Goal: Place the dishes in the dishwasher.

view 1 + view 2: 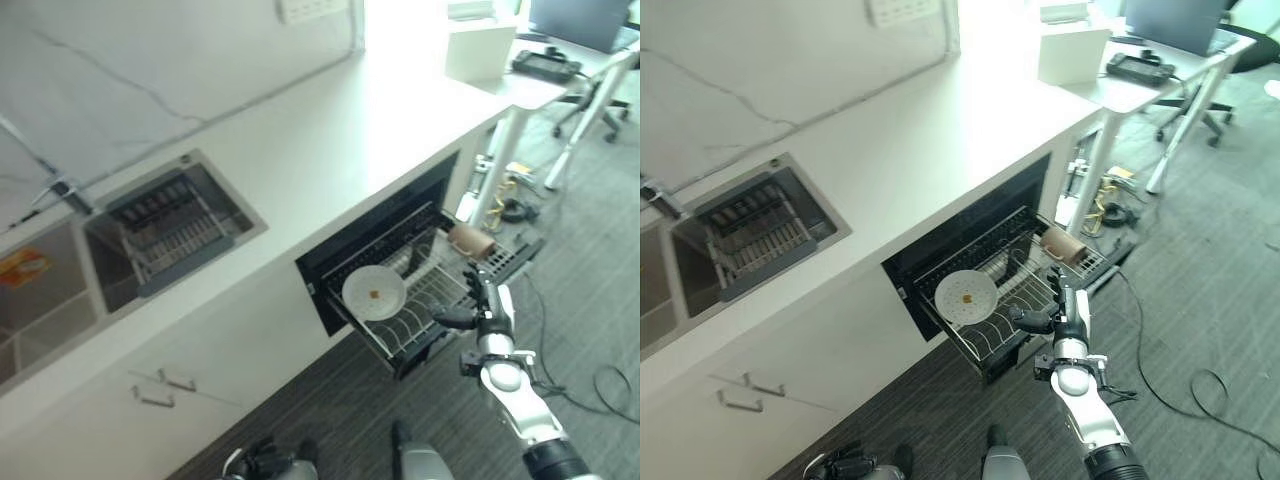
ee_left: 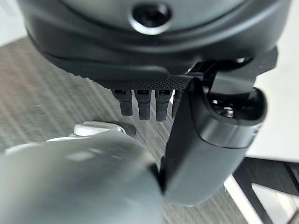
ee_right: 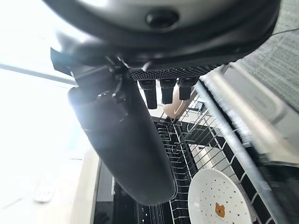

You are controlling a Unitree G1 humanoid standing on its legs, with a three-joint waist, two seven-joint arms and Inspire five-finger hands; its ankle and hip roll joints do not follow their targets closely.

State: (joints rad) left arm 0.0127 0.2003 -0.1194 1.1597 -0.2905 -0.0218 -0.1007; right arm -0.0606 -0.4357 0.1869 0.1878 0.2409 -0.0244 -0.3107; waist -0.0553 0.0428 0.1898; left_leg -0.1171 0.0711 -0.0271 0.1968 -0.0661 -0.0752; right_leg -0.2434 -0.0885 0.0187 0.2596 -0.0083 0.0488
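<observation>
White plate (image 1: 374, 291) lies flat on pulled-out dishwasher rack (image 1: 425, 300), small brown mark at centre. Tan cup (image 1: 470, 240) lies at rack's far right end. Dishwasher (image 1: 340, 262) sits open under white counter (image 1: 330, 140). Right hand (image 1: 478, 303) hovers just beside rack's front right edge, fingers straight, thumb out, holding nothing. Left hand (image 2: 187, 140) hangs low over grey floor (image 2: 42, 107), fingers relaxed, empty. Sink (image 1: 165, 230) set in counter, well left of dishwasher.

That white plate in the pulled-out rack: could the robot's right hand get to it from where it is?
Probably yes. The right hand hovers open just beside the rack, and nothing stands between it and the plate, which lies on top.
</observation>
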